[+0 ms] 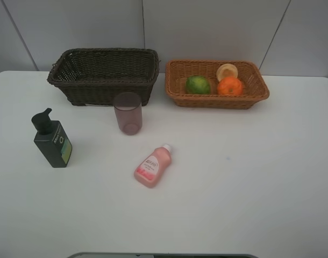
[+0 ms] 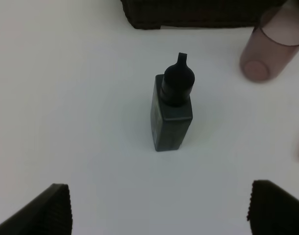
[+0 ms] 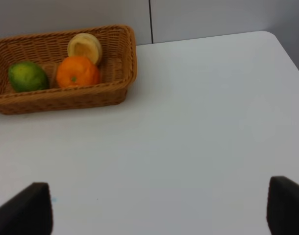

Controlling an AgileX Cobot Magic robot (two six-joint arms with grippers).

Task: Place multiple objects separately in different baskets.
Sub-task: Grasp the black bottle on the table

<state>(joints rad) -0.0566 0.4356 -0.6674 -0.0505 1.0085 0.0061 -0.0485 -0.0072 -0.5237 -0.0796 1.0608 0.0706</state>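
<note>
The left gripper hangs over the white table with its jaws spread wide and nothing between them. The dark green pump bottle stands upright just ahead of it. The right gripper is also wide open and empty, with only bare table under it.

Seen from the high camera, the pink bottle lies on its side well in front of the dark basket, its white cap pointing back toward it. The pump bottle stands in front of that basket's left end, well apart from it. The mauve cup stands upright just in front of the dark basket's front wall, close to it. Beside the dark basket, on its right, sits the tan basket — three fruits lie inside it: a green fruit, an orange, and behind them a pale yellow fruit.
</note>
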